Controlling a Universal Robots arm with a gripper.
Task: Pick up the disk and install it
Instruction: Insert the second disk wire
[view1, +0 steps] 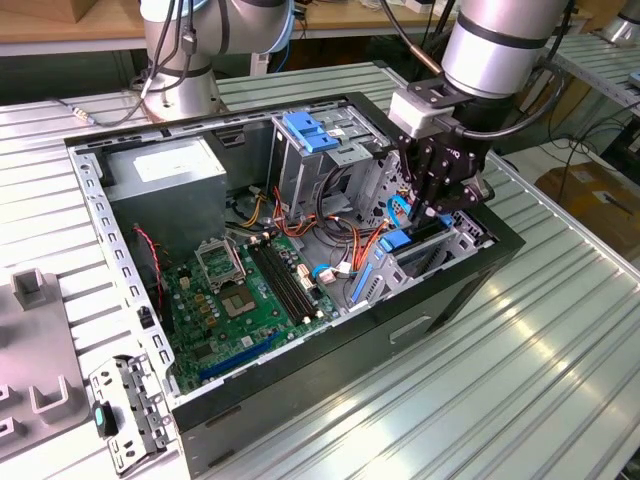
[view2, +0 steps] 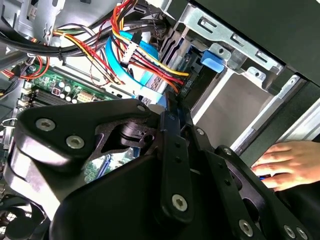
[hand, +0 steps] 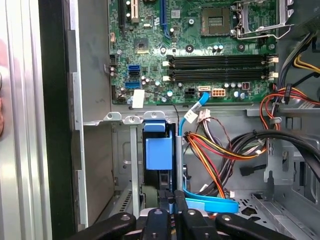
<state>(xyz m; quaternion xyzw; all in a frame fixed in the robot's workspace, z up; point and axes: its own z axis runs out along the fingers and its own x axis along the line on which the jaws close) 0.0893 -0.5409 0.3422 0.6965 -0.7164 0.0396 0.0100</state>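
Exterior view first: an open computer case (view1: 300, 250) lies on a ribbed metal table (view1: 500, 380), with cardboard boxes (view1: 590, 195) on the floor beyond the case. Inside the case sit a green motherboard (view1: 245, 295) and a grey power supply (view1: 165, 180). The claw (view1: 432, 205) reaches down into the drive bay at the case's front corner; it is nearly closed. First wrist view looks into that bay, where the disk (hand: 158, 150) stands on edge between metal walls, just beside blue cables (hand: 210, 202). Second wrist view adds a hand (view2: 290, 162) resting outside the case.
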